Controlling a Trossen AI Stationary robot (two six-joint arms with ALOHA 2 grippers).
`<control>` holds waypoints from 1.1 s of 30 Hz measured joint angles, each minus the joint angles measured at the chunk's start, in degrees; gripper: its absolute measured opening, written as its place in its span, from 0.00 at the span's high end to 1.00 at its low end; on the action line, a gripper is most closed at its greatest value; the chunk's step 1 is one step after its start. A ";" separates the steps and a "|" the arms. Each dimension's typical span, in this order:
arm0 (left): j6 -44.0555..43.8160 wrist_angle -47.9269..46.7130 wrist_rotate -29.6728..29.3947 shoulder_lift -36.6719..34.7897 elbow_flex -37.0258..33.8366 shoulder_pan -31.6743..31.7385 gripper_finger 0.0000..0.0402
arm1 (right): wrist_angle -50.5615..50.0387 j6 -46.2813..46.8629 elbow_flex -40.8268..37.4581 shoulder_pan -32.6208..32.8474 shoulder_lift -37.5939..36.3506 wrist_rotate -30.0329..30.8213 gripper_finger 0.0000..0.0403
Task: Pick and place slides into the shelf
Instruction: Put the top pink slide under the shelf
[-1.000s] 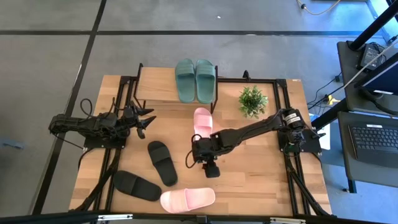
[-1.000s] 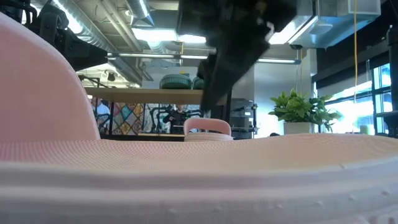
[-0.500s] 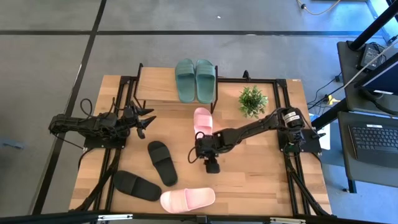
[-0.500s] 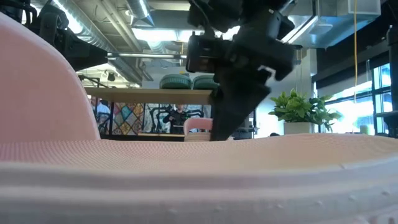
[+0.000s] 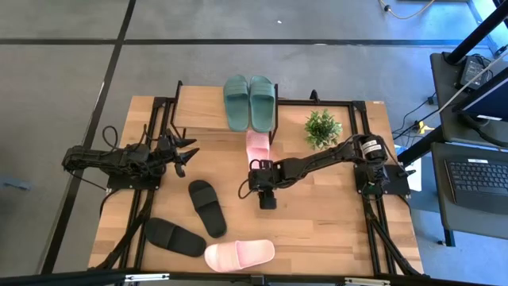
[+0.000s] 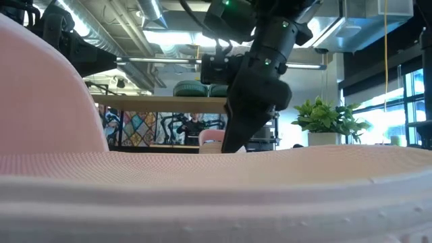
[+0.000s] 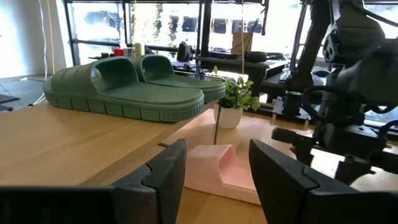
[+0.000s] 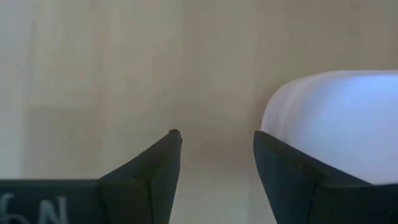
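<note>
A dark green pair of slides (image 5: 250, 101) rests soles down on the shelf's top board (image 5: 202, 107). One pink slide (image 5: 257, 144) lies on the table just in front of the shelf. My right gripper (image 5: 255, 165) points steeply down at this slide's near end, open, with bare table between its fingers (image 8: 216, 140) and the slide (image 8: 336, 118) beside one finger. A second pink slide (image 5: 240, 255) and two black slides (image 5: 207, 207) (image 5: 175, 237) lie toward the near edge. My left gripper (image 7: 217, 168) waits open and level at the table's left (image 5: 184, 152). My right gripper has one fingertip (image 8: 267, 146) right beside the rounded near end (image 8: 280, 112) of the pink slide, coming slanting from above. Whether it touches the slide, I cannot tell. The slide lies flat on the table.
A small potted plant (image 5: 322, 129) stands on the table right of the shelf. In the low view the near pink slide (image 6: 202, 196) fills the foreground. The shelf top left of the green pair is bare.
My right gripper has gone toward the table's far edge and down, up to the near end of the pink slide in front of the shelf, tipping more steeply downward. Its fingers have stayed open. That pink slide has moved a little toward the shelf; no other slide has moved.
</note>
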 joint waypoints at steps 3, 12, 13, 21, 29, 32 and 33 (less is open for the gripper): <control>0.00 0.00 0.00 0.00 0.00 -0.01 0.58 | 0.00 -1.62 0.00 -0.94 0.00 0.83 0.50; 0.02 0.01 -0.02 0.00 0.01 -0.01 0.58 | 0.04 -4.57 -0.01 -4.48 0.00 0.96 0.50; 0.02 0.00 -0.02 0.00 0.00 -0.01 0.58 | 0.11 -4.72 0.01 -4.87 0.00 1.16 0.50; 0.02 0.00 -0.02 0.00 0.00 -0.01 0.58 | 0.91 -7.23 0.01 -7.80 0.00 1.82 0.50; 0.02 0.00 -0.02 0.00 0.02 -0.01 0.58 | 2.72 -8.69 0.01 -10.77 0.00 1.83 0.50; 0.04 0.00 -0.03 0.00 0.02 -0.01 0.58 | 2.78 -9.15 0.01 -11.89 0.00 1.81 0.50; 0.02 0.00 -0.04 0.00 0.00 -0.01 0.58 | 2.86 -9.17 0.01 -12.25 0.00 1.81 0.50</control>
